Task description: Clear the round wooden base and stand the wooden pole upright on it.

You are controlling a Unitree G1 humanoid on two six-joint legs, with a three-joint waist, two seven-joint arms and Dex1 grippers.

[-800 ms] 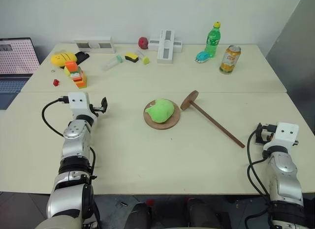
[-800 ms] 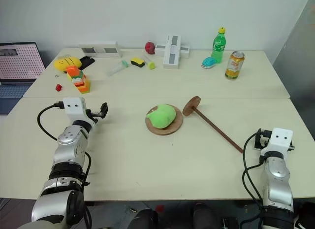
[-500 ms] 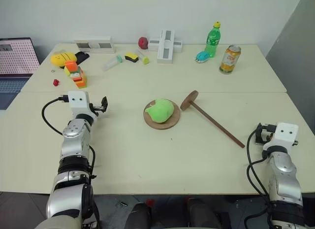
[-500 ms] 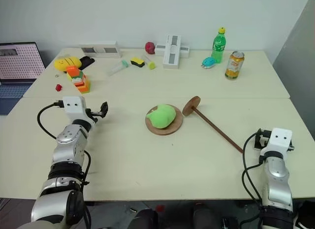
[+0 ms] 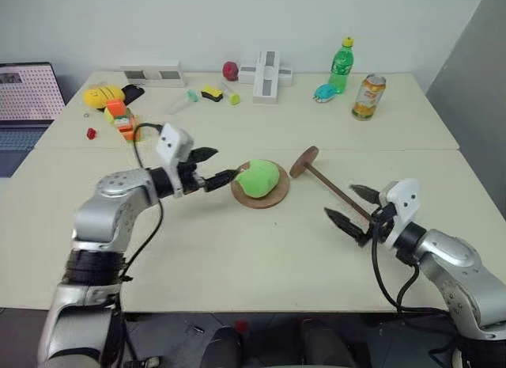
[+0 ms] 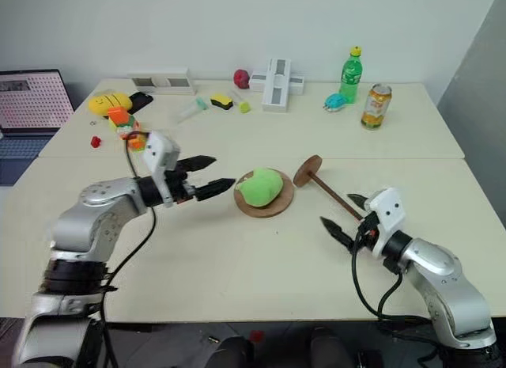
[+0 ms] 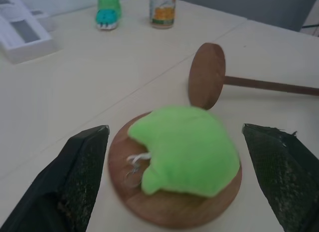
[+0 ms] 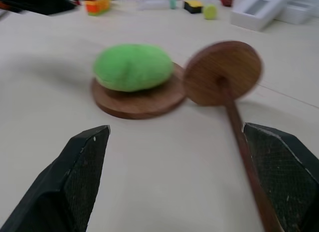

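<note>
- round wooden base (image 5: pixel 273 197) lies flat mid-desk, just on the near side of the seam between the two desk tops
- green plush toy (image 5: pixel 258 177) sits on it, covers most of the top; bare wood shows along the near and right rim
- wooden pole (image 5: pixel 348 201) lies on its side on the desk, right of the base; disc end tipped up on edge close beside the base's right rim, can't tell from the head views if they touch; rod runs from there toward the near right edge
- left gripper (image 5: pixel 215 167) reaches in level from the left, jaws spread wide, holding nothing; one fingertip just beside the base's left rim and the plush, no clear contact
- left wrist view: plush (image 7: pixel 187 149) and base (image 7: pixel 169 212) sit between the two fingers (image 7: pixel 79 177), pole disc beyond them
- right gripper (image 5: pixel 353 208) is low over the near right part of the desk, jaws wide apart, empty; the rod's near end passes between the two fingers in the head views, contact not clear
- far edge of desk: green bottle (image 5: pixel 341 64), drink can (image 5: pixel 368 95), white trays (image 5: pixel 266 73), small toys (image 5: pixel 210 92)
- far left corner: yellow plush (image 5: pixel 102 93), orange block stack (image 5: pixel 118 119); laptop (image 5: pixel 27 95) past the left edge
</note>
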